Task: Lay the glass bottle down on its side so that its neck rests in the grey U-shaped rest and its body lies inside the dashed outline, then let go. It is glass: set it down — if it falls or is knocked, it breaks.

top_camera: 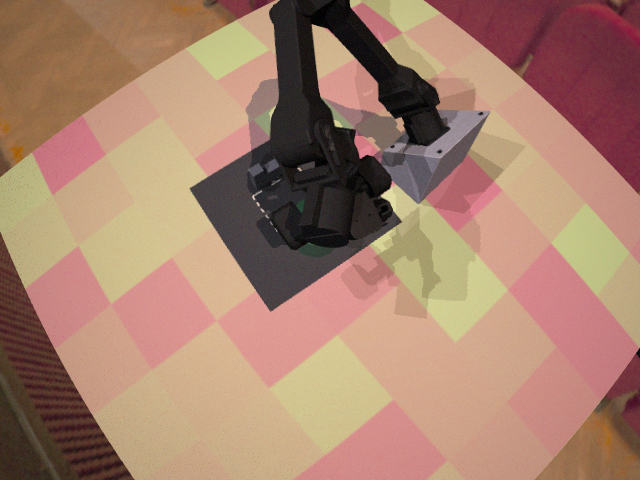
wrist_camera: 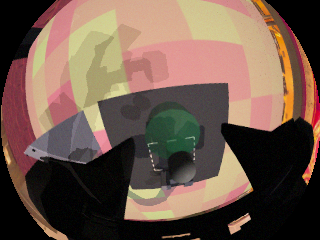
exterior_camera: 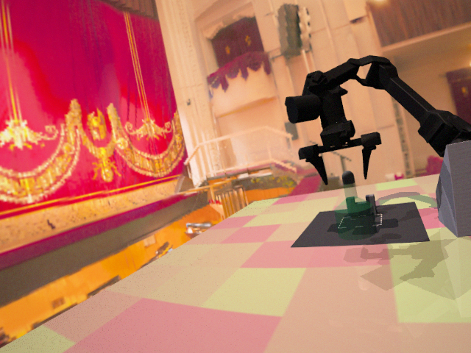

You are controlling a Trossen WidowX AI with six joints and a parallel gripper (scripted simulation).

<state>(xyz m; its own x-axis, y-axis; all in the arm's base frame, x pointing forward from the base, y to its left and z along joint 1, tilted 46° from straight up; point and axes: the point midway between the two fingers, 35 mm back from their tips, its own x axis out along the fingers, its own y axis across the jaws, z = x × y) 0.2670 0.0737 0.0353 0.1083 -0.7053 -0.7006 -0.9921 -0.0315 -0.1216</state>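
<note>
Matte-black robot arm on a faceted grey base

At the top centre of the overhead view, the arm (top_camera: 295, 67) (exterior_camera: 408, 95) is black all over, with long, flat-sided links and chunky angular joint housings. Right of centre, its base (top_camera: 454, 149) (exterior_camera: 458, 190) (wrist_camera: 70, 137) is a pale bluish-grey wedge with slanting triangular faces and small dark screw holes or screws on the top rim. In the upper right of the outside view, a thick black cylinder (exterior_camera: 302, 109) (top_camera: 326, 217) juts from the wrist. Below it, the black gripper (exterior_camera: 346, 181) (wrist_camera: 180, 135) has a straight crossbar and two blocky carriers, each tapering to a pointed finger.
</note>
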